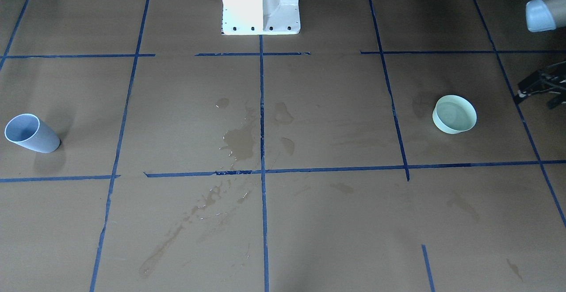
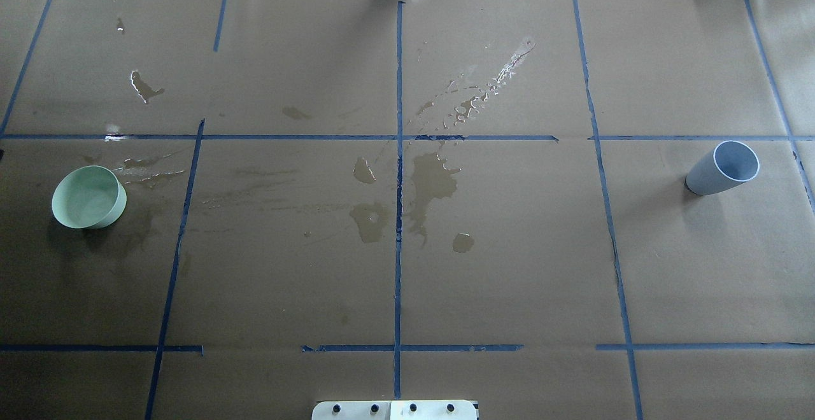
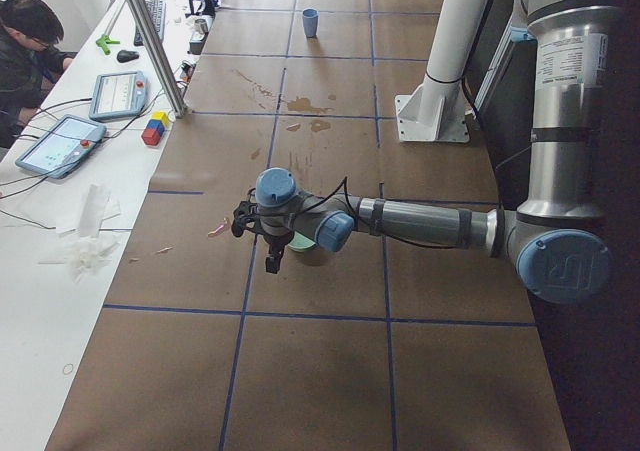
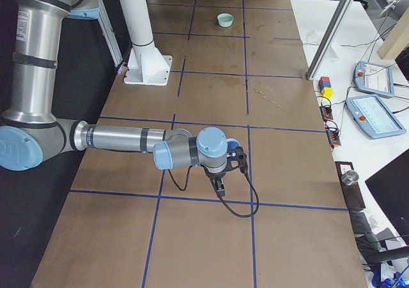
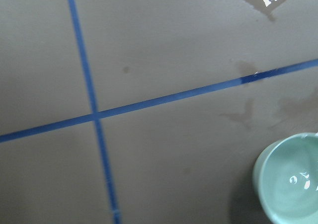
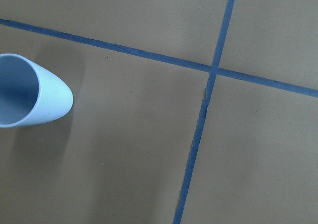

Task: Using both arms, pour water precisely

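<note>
Matt brown paper (image 2: 286, 280), smooth plastic cup (image 2: 710, 179), glossy puddles (image 2: 471, 107).

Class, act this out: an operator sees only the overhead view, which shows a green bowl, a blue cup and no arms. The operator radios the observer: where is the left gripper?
Observer: The front-facing view shows the left gripper at its right edge, beside the green bowl, not touching it.
Operator: Anything in the bowl?
Observer: The left wrist view shows glints on water inside.
Operator: And the right arm?
Observer: The right side view shows the right arm stretched out low over the table.
</note>
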Controlling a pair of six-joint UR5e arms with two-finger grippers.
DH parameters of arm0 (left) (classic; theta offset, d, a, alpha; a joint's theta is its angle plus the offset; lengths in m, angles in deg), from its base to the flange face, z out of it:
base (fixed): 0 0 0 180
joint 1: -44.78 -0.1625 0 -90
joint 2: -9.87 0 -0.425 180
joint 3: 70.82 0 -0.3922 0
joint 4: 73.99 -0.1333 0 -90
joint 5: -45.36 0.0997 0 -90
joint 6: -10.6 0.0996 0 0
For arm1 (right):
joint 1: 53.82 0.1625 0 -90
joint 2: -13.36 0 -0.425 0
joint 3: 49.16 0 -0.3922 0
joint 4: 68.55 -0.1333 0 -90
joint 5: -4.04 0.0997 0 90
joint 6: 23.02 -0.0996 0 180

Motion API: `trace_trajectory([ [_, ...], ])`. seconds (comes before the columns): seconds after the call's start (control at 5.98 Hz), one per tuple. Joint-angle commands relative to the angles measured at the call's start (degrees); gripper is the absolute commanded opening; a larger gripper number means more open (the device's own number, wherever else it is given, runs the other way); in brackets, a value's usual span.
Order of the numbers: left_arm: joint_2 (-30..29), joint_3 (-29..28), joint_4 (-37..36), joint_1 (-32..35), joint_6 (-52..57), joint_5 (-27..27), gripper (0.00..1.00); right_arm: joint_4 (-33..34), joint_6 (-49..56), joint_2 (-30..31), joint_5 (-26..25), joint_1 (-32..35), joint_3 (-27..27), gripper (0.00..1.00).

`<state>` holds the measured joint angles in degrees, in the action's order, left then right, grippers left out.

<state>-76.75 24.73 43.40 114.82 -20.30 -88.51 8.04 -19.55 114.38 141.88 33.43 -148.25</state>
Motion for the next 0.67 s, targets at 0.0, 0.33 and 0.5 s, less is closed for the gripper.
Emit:
trace_trajectory([
  [0.0,0.6,-2.1,9.5,-10.0,-20.6,9.0,0.97,-0.3,-0.3,0.1,0.0,-0.1,0.0,1.0],
  [0.33,0.5,-9.4,21.3,-15.1,-24.3,10.3,0.99,-0.4,-0.3,0.1,0.0,-0.1,0.0,1.0],
  [0.5,0.5,-10.0,22.6,-15.1,-24.5,10.3,0.91,-0.6,-0.3,0.2,0.0,-0.1,0.0,1.0],
])
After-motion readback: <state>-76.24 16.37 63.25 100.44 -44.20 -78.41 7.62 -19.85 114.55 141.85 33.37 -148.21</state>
